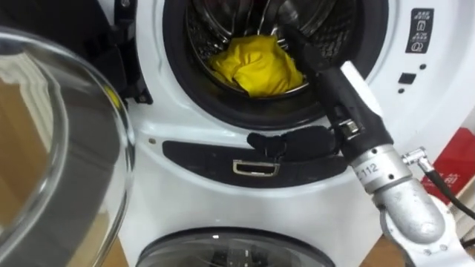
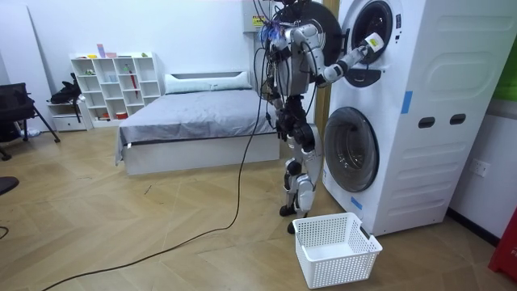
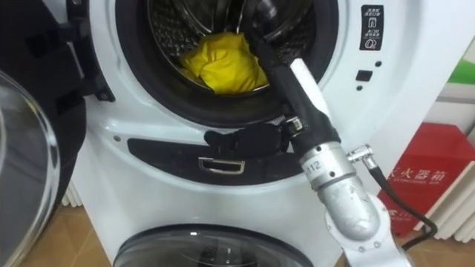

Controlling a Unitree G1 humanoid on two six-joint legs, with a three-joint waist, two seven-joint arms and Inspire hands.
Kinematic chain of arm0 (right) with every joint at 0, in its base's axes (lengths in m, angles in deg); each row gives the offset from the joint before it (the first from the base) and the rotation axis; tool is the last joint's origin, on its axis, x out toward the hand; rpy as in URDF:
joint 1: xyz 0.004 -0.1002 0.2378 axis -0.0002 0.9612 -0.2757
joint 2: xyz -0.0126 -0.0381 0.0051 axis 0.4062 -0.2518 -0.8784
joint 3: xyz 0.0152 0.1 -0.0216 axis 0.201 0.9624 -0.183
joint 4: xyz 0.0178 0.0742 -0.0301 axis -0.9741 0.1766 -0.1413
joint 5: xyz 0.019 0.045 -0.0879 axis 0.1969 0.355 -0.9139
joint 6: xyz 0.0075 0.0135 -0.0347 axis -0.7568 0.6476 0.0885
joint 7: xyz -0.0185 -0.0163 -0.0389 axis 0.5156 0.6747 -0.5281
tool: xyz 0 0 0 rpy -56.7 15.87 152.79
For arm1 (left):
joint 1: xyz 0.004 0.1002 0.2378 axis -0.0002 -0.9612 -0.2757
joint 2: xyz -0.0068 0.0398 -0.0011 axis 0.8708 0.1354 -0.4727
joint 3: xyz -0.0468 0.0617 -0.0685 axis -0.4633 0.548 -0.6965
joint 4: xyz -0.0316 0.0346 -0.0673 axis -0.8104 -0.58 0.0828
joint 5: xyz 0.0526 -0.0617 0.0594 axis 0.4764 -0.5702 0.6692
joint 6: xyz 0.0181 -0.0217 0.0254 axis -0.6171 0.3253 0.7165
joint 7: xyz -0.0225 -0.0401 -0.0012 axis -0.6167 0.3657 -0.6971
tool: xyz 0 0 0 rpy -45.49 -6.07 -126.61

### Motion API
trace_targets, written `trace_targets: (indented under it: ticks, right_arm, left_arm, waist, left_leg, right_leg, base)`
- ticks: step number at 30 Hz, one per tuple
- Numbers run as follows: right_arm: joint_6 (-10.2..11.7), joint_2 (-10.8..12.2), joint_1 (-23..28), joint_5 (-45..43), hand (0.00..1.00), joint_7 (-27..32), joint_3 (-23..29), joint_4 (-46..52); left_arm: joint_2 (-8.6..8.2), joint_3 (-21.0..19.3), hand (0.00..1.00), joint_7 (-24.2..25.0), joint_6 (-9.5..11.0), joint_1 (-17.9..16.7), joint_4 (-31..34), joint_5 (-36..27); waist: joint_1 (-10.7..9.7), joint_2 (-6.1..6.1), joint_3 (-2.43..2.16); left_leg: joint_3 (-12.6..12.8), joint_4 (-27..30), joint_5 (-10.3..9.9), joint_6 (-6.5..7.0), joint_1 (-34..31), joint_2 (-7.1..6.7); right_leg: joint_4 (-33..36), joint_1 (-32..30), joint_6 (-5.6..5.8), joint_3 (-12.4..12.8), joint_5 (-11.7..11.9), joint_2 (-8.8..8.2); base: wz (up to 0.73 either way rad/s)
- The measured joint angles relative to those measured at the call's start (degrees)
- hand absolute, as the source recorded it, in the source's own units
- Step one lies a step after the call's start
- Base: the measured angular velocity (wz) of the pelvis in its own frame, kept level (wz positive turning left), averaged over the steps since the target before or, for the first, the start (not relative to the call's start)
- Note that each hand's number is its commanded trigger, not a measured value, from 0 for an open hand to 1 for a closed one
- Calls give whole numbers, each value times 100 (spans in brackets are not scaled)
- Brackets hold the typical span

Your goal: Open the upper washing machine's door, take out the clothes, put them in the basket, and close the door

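On wooden floor (image 2: 121,234) (beside washer (image 2: 436,178)) sits basket (image 2: 339,263).

Black-and-white forearm, silver elbow (black cable)

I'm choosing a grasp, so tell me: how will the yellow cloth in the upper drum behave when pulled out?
Probably floppy: the yellow cloth lies crumpled in folds, so it should sag rather than keep its shape. Likely light for its bulk, being one small bundle. It may drag over the lower rim of the drum coming out.
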Motion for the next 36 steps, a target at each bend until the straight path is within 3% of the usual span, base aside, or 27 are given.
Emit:
trace_targets:
  ticks: [3,6,9,14,25,29,34,36]
  right_arm:
    - [-31,-3,-83,-590,0,141,98,409]
    - [-11,40,-526,-659,0,414,133,725]
    - [-150,175,-585,-667,0,439,123,706]
    - [-115,222,-586,-666,0,446,110,842]
    - [477,62,-568,-204,0,774,139,647]
    - [503,-153,-573,143,0,788,157,629]
    - [541,-186,-610,240,0,784,189,400]
    - [695,-251,-641,236,0,738,223,183]
  left_arm:
    - [0,2,0,-4,-15,-9,0,1]
    - [17,17,0,-12,-98,4,1,-3]
    - [9,25,0,-55,-102,92,0,-14]
    - [5,25,0,-62,-108,120,-10,-23]
    - [-29,12,0,-169,-182,47,49,2]
    - [-29,-10,0,-162,-263,5,73,1]
    - [-8,-47,0,-115,-346,13,158,-10]
    - [-4,-51,0,-95,-340,37,178,-2]
  waist:
    - [41,-62,-49]
    - [91,-101,-62]
    - [173,-167,-28]
    - [261,-182,-38]
    - [91,-193,-3]
    - [58,-212,8]
    - [15,-230,37]
    - [12,-221,43]
  left_leg:
    - [-1,-57,9,-14,42,-1]
    - [2,-155,6,-20,168,9]
    - [-2,-215,-33,-47,301,19]
    - [8,-310,-48,-39,344,17]
    - [-100,-378,-119,-88,442,31]
    - [-160,-371,-119,-89,447,20]
    - [-269,-347,-138,-106,513,-7]
    - [-296,-296,-140,-107,499,-7]
  right_leg:
    - [-23,69,0,0,-3,8]
    - [-131,208,13,1,-2,40]
    - [-215,340,1,-11,-32,64]
    - [-211,358,-47,15,-64,73]
    - [-307,544,-77,-127,-186,102]
    - [-308,565,-76,-166,-202,94]
    - [-302,632,-3,-279,-314,62]
    - [-297,648,-4,-319,-313,58]
  base:
    - [0]
    - [0]
    - [0]
    - [0]
    - [7]
    - [6]
    - [12]
    - [9]
